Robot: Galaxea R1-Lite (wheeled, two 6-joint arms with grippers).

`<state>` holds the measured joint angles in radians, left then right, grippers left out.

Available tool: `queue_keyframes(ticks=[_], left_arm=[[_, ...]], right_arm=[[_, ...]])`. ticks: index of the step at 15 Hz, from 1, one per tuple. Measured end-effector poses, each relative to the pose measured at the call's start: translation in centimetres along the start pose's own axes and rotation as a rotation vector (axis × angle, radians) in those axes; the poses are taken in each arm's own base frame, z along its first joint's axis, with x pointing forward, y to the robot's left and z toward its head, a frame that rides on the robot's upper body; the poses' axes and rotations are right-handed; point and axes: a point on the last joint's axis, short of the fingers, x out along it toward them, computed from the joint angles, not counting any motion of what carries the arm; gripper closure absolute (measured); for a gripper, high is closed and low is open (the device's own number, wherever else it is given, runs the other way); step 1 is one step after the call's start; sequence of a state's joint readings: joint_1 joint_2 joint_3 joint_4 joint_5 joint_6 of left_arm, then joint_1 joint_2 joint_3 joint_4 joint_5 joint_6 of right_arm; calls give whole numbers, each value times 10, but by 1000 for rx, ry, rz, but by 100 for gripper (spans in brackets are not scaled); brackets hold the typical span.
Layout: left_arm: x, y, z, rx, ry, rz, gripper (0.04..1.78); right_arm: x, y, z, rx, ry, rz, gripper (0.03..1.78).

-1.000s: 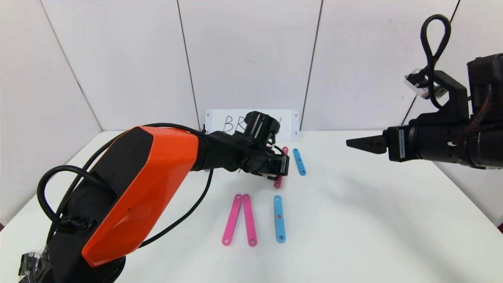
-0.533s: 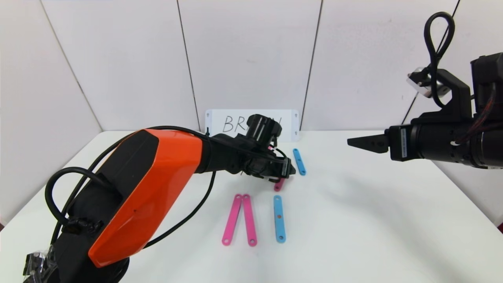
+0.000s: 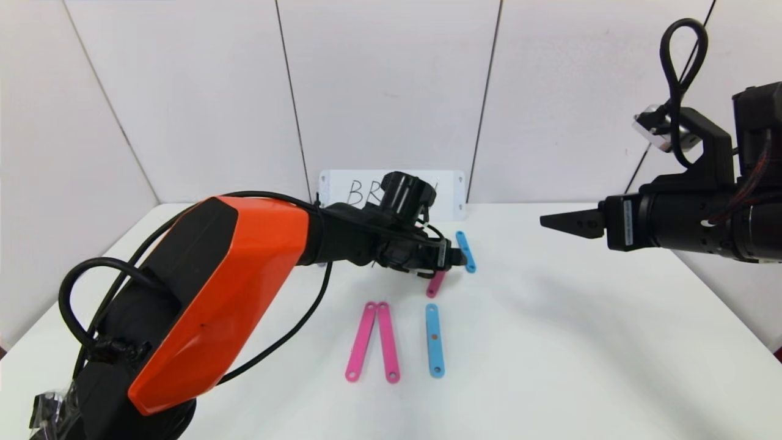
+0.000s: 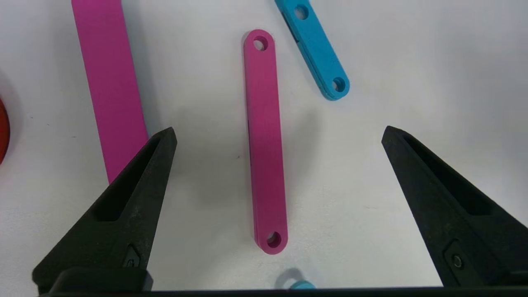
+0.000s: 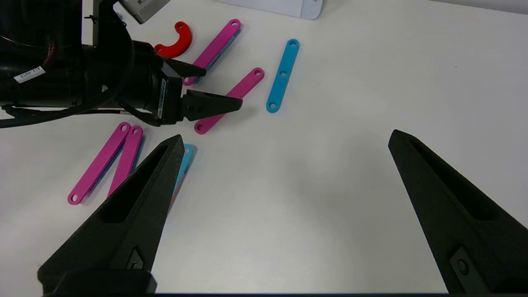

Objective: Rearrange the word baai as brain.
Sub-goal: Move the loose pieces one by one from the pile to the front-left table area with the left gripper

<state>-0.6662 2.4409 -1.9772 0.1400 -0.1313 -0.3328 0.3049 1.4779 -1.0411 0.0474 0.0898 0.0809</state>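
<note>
Head view showed the left gripper [image 3: 453, 259] reaching over the middle of the white table [image 3: 550, 342], low above a short pink strip [image 3: 435, 285] whose near end stuck out beneath it. In the left wrist view its fingers [image 4: 123, 206] stood wide apart, one on each side of that pink strip [image 4: 265, 144], which lay flat on the table between them and touched neither. A short blue strip [image 4: 315, 51] lay just beyond it, slanted, and a broader pink strip [image 4: 109, 82] ran alongside, partly hidden behind one finger. A bit of red curve [image 4: 2, 130] showed at the frame's edge.

Nearer the robot, two long pink strips [image 3: 371, 342] met at their far ends and spread apart toward the robot, like an upside-down V. Just to their right lay a long blue strip [image 3: 434, 340], straight and separate. The short blue strip [image 3: 465, 251] sat farther back, right beside the left gripper's tips. The white card [image 3: 452, 189] with black handwriting stood against the back wall, partly hidden by the arm.

The right gripper [image 3: 559, 223] hung high over the table's right side, well apart from every piece. In the right wrist view its fingers [image 5: 123, 231] were spread wide, nothing between them.
</note>
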Motion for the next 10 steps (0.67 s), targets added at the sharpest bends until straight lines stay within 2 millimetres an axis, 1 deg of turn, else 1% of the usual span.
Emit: queue_keyframes(ticks=[3, 5, 7, 10], left_arm=[[-13, -4, 9, -2, -24, -7, 8], [-26, -3, 17, -5, -42, 1, 8], [-43, 5, 26, -6, -64, 21, 8], [-77, 23, 35, 3, -85, 64, 8]], right_arm=[[-2, 0, 1, 0, -6, -1, 8], [-3, 0, 1, 1, -9, -1, 8], [-3, 0, 1, 1, -8, 0, 8], [1, -2, 5, -2, -17, 5, 8]])
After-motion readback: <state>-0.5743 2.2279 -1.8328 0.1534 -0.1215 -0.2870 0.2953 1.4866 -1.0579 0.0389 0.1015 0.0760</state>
